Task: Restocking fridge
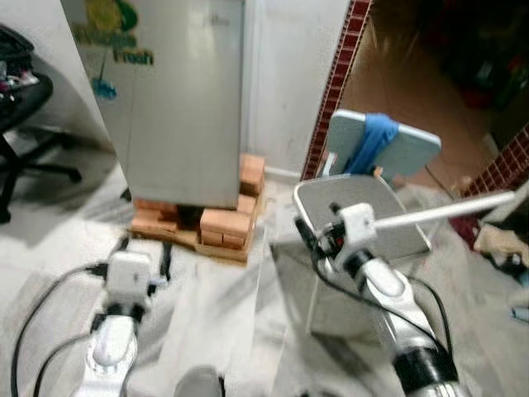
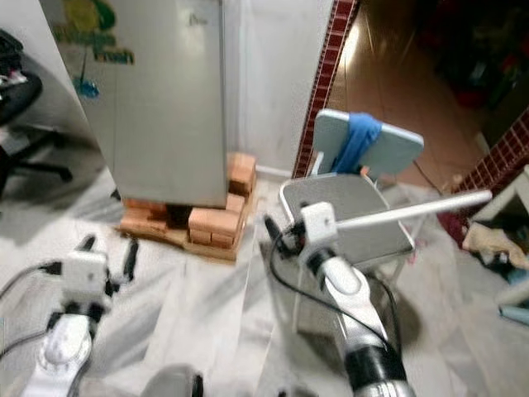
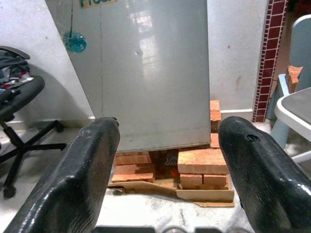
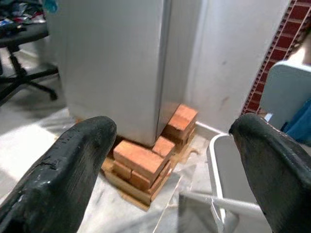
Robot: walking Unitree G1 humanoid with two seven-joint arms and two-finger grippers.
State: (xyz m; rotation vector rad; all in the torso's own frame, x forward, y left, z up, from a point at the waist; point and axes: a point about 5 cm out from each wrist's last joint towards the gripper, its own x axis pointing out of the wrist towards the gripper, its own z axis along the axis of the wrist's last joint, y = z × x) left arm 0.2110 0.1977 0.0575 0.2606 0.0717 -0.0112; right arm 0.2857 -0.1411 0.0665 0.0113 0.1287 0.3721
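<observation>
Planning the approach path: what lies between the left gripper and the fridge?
In the left eye view, bare pale floor runs from the left gripper to the stacked bricks under the fridge.

The tall silver fridge stands ahead at the back, resting on a stack of orange bricks set on a flattened sheet of cardboard on the pale marble floor. Left of the fridge sits a black office chair. Right of the fridge is a white wall, then a dark red tiled pillar. A grey folding chair stands before the pillar, right of the bricks, with a blue cloth draped over its backrest
</observation>
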